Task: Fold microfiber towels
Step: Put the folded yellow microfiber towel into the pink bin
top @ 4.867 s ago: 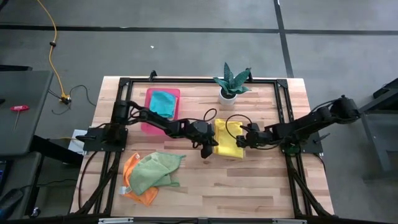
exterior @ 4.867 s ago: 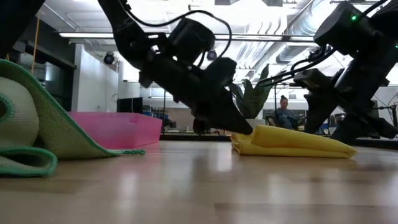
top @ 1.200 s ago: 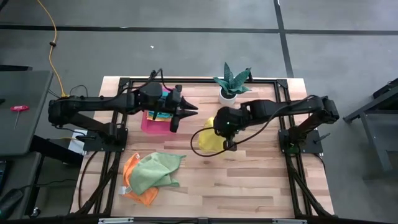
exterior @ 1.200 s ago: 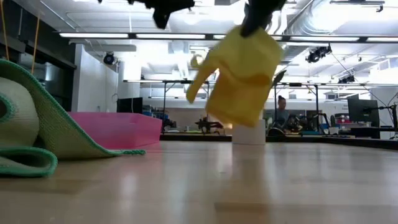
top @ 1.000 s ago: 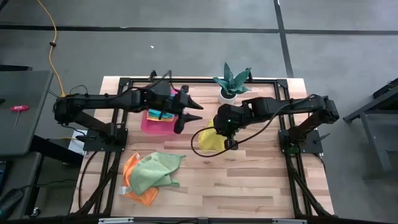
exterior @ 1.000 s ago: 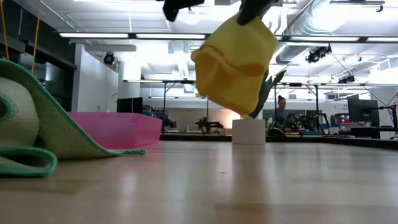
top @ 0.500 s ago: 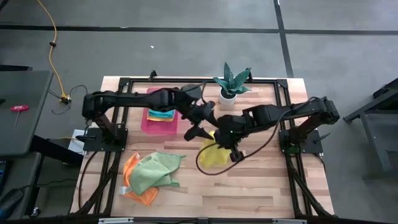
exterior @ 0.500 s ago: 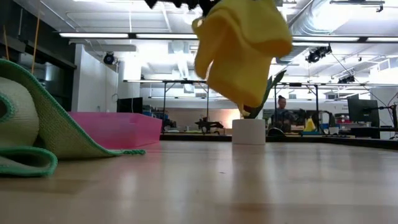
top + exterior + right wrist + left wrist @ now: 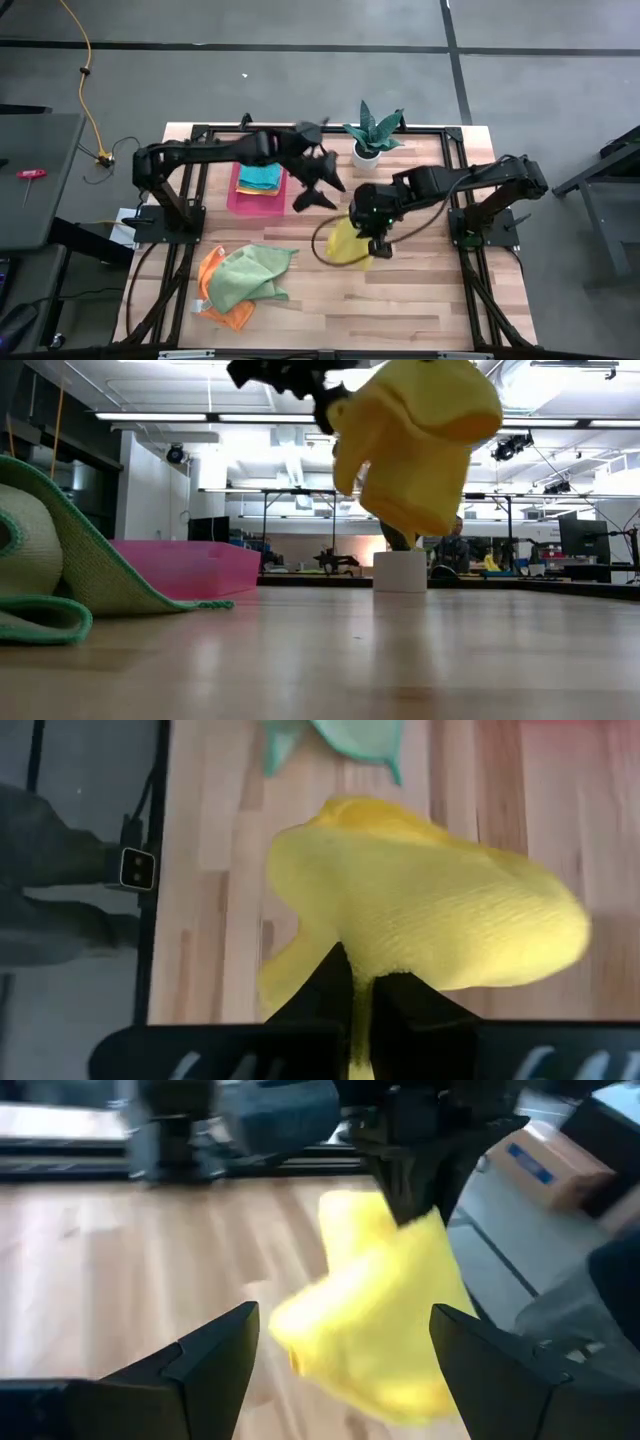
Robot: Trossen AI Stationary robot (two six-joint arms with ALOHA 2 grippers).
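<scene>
Since half a second ago the right hand (image 9: 378,243) has carried the yellow towel (image 9: 350,243) a little nearer the front edge, and the left hand (image 9: 318,190) has drawn back toward the tray (image 9: 232,199). Pinched at its top by the right hand, the towel dangles clear of the surface (image 9: 420,290). The left hand hangs spread wide, holding nothing. A teal towel (image 9: 260,177) lies in the tray; the green towel (image 9: 245,277) sits heaped on the orange towel (image 9: 213,290) at the front left.
</scene>
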